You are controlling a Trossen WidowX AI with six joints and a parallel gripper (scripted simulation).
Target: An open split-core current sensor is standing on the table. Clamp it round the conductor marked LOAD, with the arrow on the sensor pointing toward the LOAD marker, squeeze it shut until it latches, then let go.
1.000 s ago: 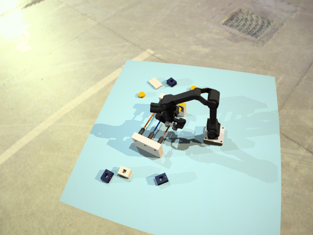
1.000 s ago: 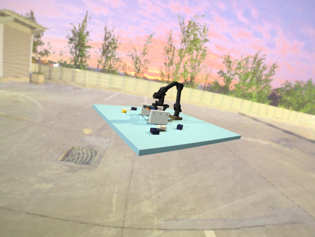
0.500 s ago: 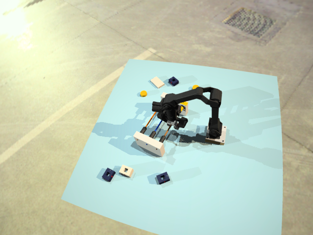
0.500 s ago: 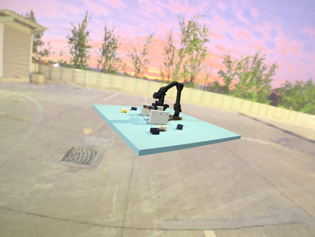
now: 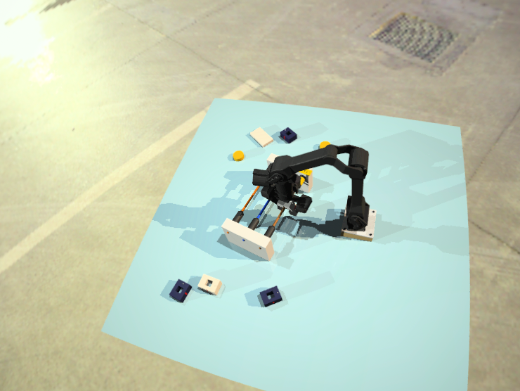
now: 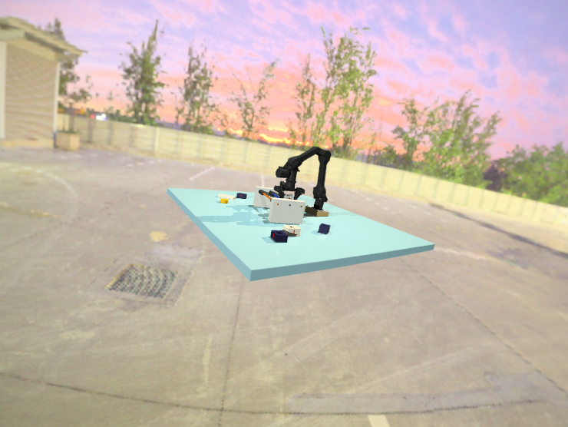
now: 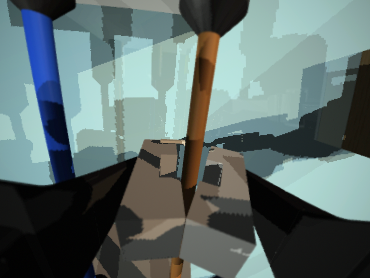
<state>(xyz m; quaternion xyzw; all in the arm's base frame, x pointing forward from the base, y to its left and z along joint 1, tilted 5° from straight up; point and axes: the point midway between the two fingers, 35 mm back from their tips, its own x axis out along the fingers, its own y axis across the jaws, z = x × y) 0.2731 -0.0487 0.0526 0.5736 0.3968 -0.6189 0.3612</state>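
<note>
Jaws point(image 5: 289, 204) hold the sensor point(image 7: 150, 200) point(image 5: 283, 202) astride the brown rod point(image 7: 200, 100) point(image 5: 279, 217); best squeeze evenly, rod centred, till it latches, arrow unreadable here.

top looks down, exterior sidelong (wrist closest in).

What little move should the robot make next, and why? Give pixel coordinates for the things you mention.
Probably keep squeezing gently: the tool point(image 5: 291, 204) point(image 7: 190, 167) is shut on the grey sensor point(image 7: 150, 200), whose two halves straddle the brown conductor point(image 5: 278, 218) point(image 7: 200, 90) but still show a gap at their far ends, so it may not have latched.
</note>
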